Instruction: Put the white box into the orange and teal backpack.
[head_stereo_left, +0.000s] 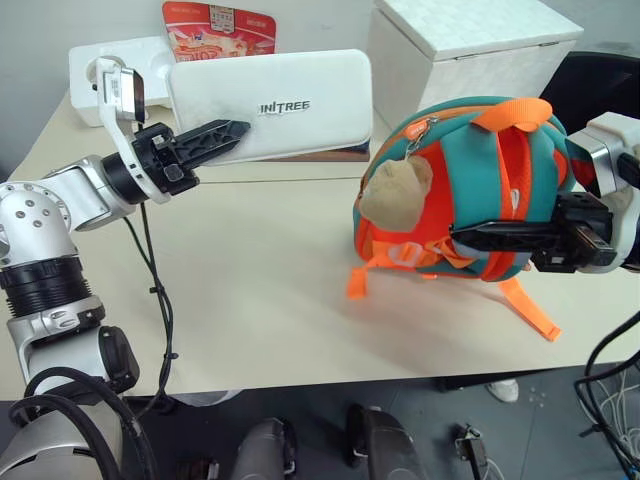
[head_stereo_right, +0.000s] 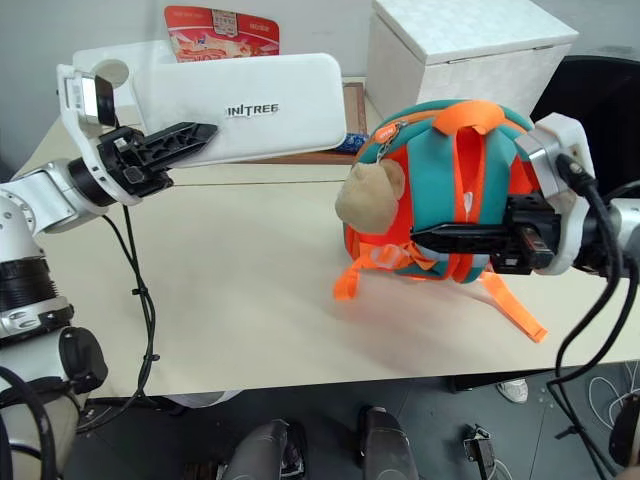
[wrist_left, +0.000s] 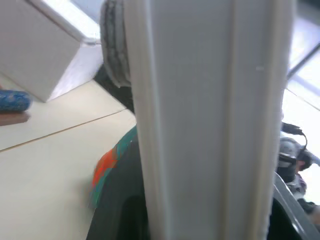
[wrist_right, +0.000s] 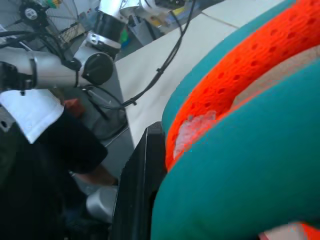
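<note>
The white box (head_stereo_left: 290, 100), a flat case with dark lettering, hangs tilted above the back of the table. My left gripper (head_stereo_left: 232, 130) is shut on its near left edge, and the box's rim (wrist_left: 210, 120) rises straight ahead in the left wrist view. The orange and teal backpack (head_stereo_left: 470, 150) stands on the table at the right, with a tan plush toy (head_stereo_left: 395, 190) on its front. From the right, my right gripper (head_stereo_left: 470, 234) lies level across the backpack's lower front, shut on its orange and teal edge (wrist_right: 225, 115).
A big white styrofoam box (head_stereo_left: 470, 50) stands behind the backpack. A white foam block (head_stereo_left: 95, 70) and a red packet (head_stereo_left: 215, 28) sit at the back left. An orange strap (head_stereo_left: 530, 310) trails toward the table's front edge (head_stereo_left: 300, 385). A black cable (head_stereo_left: 160, 300) hangs off the left arm.
</note>
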